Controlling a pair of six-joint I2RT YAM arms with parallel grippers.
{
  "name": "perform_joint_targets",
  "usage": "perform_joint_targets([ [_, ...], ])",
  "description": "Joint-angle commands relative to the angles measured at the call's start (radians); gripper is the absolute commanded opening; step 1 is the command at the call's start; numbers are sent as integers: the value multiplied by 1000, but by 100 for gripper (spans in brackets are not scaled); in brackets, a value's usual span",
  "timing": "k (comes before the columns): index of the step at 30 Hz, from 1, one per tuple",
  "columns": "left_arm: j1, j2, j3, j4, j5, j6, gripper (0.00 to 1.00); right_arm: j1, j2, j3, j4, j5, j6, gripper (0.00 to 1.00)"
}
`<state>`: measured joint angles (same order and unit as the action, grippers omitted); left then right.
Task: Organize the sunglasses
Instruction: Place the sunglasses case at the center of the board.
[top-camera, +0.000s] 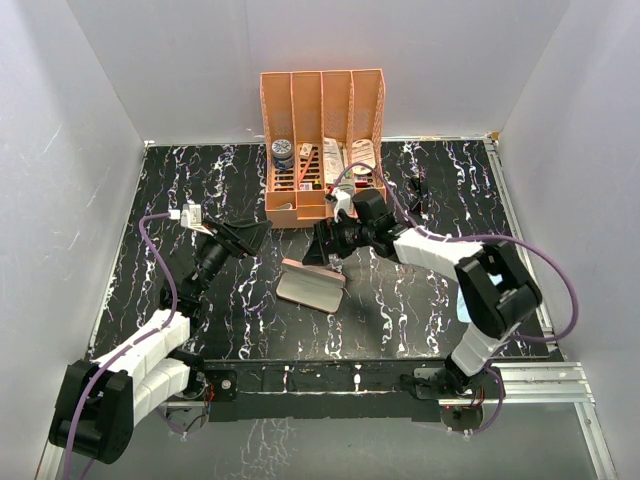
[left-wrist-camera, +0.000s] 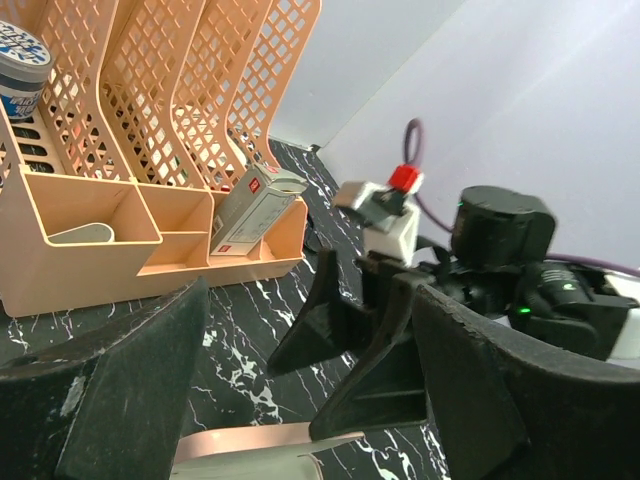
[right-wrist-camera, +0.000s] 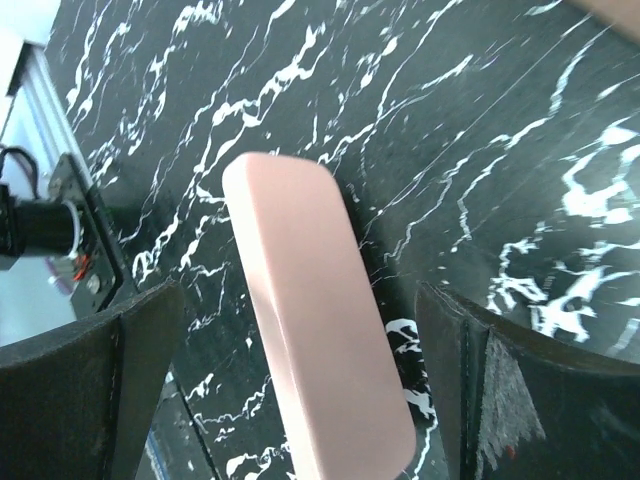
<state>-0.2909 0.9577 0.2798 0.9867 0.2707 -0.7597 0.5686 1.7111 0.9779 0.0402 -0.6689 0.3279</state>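
I count two grippers, one case and one organizer (top-camera: 322, 100) with four upright slots. My left gripper (top-camera: 252, 237) hangs wide open with nothing in it, near the case (top-camera: 310, 287) on its left. My right gripper (top-camera: 326, 246) is spread even wider, one finger on either side of the case with a gap on both sides, gripping nothing. I cannot find the sunglasses in any view, so I cannot tell where they lie.
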Motion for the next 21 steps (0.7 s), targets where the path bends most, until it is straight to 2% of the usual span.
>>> perform_joint_targets([
  [1, 3, -14, 10, 1, 15, 23, 81, 10, -120, 51, -92, 226, -64, 98],
  [6, 4, -11, 43, -91, 17, 57, 81, 27, -204, 2, -145, 380, -28, 96],
  [12, 2, 5, 62, -153, 18, 82, 79, 85, -284, -70, -193, 489, 19, 84],
  [18, 2, -6, 62, -178, 5, 83, 79, 155, -387, -134, -219, 572, 75, 52],
  [21, 2, -9, 61, -186, 4, 85, 79, 180, -439, -169, -230, 598, 98, 51],
])
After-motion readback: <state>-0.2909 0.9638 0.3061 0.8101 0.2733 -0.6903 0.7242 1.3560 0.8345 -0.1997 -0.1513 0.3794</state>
